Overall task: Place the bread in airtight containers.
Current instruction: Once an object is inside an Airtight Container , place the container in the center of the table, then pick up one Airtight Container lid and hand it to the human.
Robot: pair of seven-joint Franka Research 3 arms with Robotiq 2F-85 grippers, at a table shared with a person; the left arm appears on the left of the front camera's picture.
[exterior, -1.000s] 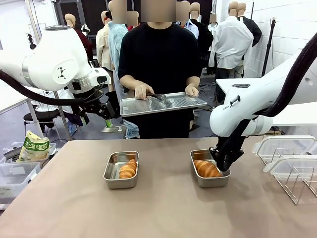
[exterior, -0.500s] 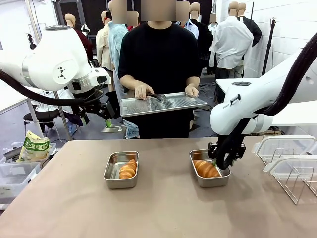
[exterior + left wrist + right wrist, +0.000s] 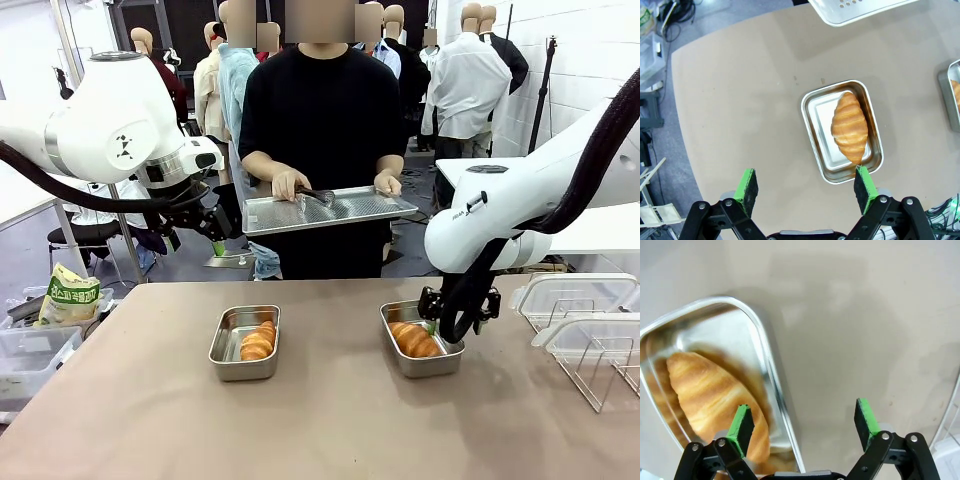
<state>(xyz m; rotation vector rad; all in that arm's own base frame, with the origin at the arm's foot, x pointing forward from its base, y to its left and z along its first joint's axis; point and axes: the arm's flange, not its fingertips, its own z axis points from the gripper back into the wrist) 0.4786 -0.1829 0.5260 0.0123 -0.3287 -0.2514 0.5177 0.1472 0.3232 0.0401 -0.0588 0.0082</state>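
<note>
Two rolls sat boxed: left roll (image 3: 258,340) in left tin (image 3: 240,368), right roll (image 3: 415,340) in right tin (image 3: 435,365). We saw right gripper (image 3: 805,425) wide, empty, at that tin's rim; left gripper (image 3: 805,187) wide, high above. We judged loading done; next wants lids.

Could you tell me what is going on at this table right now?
Two steel tins sit on the table, each with bread inside: the left tin holds the left roll, the right tin the right roll. The right gripper hangs open over the right tin's rim, holding nothing. The left gripper is open and raised. The person holds a perforated tray and tongs. Both tins are uncovered; clear lids lie at the right.
</note>
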